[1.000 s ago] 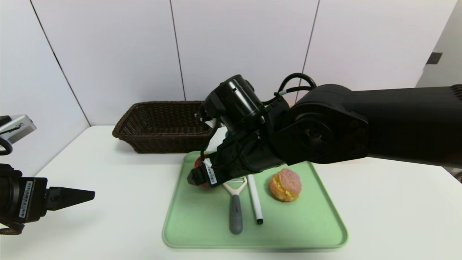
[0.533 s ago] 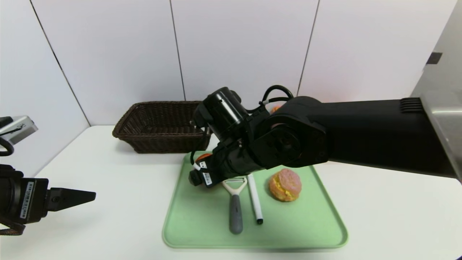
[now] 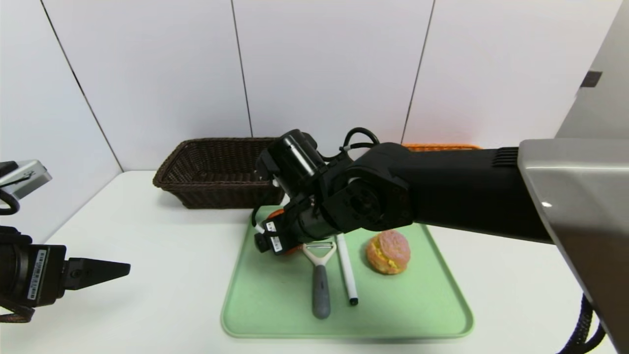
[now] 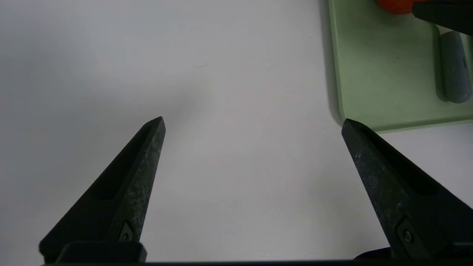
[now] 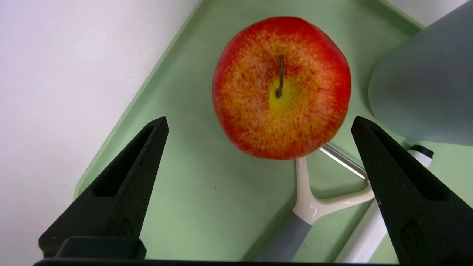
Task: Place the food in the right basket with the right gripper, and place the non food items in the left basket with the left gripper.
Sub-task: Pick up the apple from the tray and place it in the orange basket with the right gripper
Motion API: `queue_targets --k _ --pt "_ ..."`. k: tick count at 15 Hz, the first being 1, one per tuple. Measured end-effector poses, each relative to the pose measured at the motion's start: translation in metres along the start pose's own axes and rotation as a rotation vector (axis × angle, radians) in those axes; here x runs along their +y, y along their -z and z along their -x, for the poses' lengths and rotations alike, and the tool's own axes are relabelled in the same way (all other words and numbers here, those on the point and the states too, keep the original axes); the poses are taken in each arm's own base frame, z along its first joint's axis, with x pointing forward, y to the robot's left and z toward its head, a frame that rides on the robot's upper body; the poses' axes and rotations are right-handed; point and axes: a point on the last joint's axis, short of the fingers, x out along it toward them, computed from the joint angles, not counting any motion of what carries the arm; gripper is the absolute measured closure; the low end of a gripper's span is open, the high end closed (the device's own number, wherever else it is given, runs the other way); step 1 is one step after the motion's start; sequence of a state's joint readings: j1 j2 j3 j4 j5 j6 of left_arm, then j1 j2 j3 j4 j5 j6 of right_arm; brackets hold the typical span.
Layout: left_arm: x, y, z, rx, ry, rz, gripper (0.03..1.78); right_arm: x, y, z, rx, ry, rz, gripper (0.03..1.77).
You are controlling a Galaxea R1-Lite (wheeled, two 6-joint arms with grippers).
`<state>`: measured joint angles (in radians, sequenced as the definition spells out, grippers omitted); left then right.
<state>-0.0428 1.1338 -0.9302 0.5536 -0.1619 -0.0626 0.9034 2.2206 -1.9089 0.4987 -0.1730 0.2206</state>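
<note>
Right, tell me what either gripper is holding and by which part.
Nothing is held: the right gripper is open over the tray near the apple, and the left gripper is open above the table.

Head view: bright, diffuse light is washing the white table [image 3: 162, 285] nearly to uniform white. A small highlight is glinting on the grey metal surface [image 3: 589, 196]. Left wrist view: illumination is appearing dimmer; a soft shadow is bordering the green tray [image 4: 391, 74]. Right wrist view: the apple [image 5: 281, 88] is rendering sharply.
</note>
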Motion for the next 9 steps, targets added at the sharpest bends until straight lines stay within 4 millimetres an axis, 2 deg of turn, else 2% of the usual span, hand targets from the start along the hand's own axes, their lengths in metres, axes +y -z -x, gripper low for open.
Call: queue_targets --k 5,9 --pt "0.000 0.003 -0.001 0.010 -0.001 0.003 0.12 0.001 -0.001 -0.015 -0.006 0.002 -0.001 0.09" --pt "0.001 0.009 -0.003 0.023 -0.001 0.006 0.12 -0.007 -0.001 -0.025 -0.004 0.015 0.001 0.09"
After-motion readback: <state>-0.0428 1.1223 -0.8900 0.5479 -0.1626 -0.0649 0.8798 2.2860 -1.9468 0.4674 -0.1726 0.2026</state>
